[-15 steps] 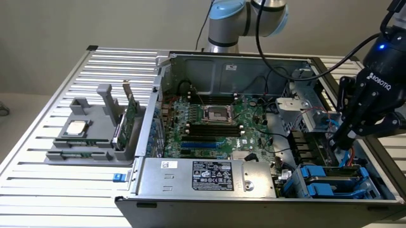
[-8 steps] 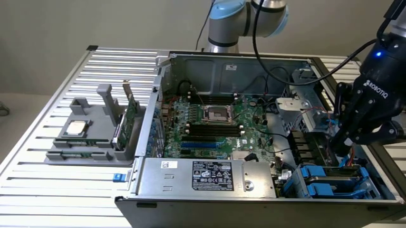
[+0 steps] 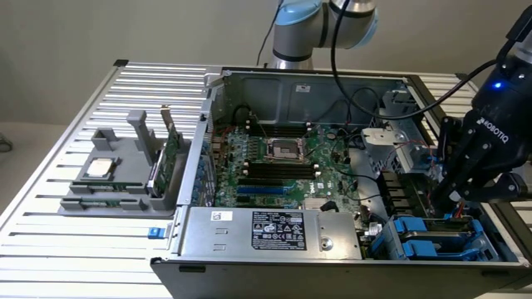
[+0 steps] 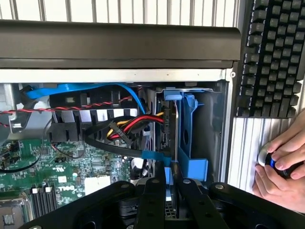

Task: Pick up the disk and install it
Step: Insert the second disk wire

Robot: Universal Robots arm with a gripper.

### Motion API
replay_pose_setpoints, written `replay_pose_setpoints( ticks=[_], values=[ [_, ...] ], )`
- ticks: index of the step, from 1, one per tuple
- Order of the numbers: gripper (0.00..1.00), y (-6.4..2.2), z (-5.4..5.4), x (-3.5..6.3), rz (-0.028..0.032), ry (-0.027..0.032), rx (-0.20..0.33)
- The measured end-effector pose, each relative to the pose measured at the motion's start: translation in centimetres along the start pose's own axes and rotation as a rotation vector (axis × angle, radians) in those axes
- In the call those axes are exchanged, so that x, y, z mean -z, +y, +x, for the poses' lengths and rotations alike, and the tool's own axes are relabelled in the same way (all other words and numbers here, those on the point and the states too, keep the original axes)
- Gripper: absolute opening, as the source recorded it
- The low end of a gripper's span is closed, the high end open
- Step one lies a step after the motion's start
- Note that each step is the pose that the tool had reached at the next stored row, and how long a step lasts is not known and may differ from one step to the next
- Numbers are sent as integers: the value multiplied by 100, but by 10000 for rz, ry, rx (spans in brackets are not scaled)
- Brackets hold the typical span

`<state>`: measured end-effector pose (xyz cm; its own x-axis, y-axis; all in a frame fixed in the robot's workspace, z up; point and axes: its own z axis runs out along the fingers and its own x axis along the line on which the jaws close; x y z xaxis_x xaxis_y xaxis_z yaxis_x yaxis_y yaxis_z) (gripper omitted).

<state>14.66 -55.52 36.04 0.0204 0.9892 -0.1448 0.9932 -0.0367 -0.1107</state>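
End effector (image 3: 453, 198) is down inside the open computer case (image 3: 299, 84), at the drive bay on the exterior view's right, near corner. Its fingers are pressed nearly together, pinching the upper edge of the disk (image 4: 170, 143), which stands on edge in its blue carrier frame, partly seated in the bay (image 4: 205, 129).

Risks as we judge them:
- The grip is a thin edge pinch. If the disk binds on the bay rails, it could twist or slip in the fingers.
- Red, yellow and black power cables (image 4: 131, 129) and a blue data cable (image 4: 90, 90) bunch just beside the bay. They could snag the carrier or get pinched behind it.
- If the carrier goes in tilted, the rails may jam instead of sliding home.

Surroundings:
- Motherboard (image 3: 283, 162) fills the case floor, with the silver-grey power supply (image 3: 275, 232) along the near wall.
- On the worktop (image 3: 83, 112) at the exterior view's left, a grey fixture (image 3: 116, 180) holds a square silver chip (image 3: 99, 167) and an upright green card (image 3: 166, 159), well apart from the work.
- A keyboard (image 4: 274, 52) lies beside the case, and a person's hand (image 4: 281, 167) rests on a mouse near the bay side.
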Motion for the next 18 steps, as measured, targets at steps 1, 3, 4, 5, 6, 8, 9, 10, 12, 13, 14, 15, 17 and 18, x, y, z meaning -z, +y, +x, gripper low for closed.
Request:
replay_pose_setpoints(
  ticks=[1, 3, 4, 5, 6, 8, 9, 10, 12, 13, 14, 15, 17, 18],
  values=[
    [16, 1, -15, -12, 1, 72, 9],
    [16, 5, -45, -35, 4, 207, 28],
    [16, 6, -60, -45, 4, 271, 39],
    [16, 8, -72, -57, 6, 350, 51],
    [16, 9, -81, -65, 6, 425, 64],
    [16, 11, -93, -82, 8, 585, 93],
    [16, 12, -96, -89, 9, 662, 109],
    [16, 13, -100, -95, 10, 732, 125],
    [16, 16, -114, -111, 11, 869, 149],
    [16, 18, -121, -119, 13, 932, 159],
    [16, 20, -129, -127, 13, 993, 169],
    [16, 23, -136, -133, 14, 1035, 175],
    [16, 29, -148, -144, 15, 1104, 186],
    [16, 31, -156, -150, 15, 1136, 190]
  ],
)
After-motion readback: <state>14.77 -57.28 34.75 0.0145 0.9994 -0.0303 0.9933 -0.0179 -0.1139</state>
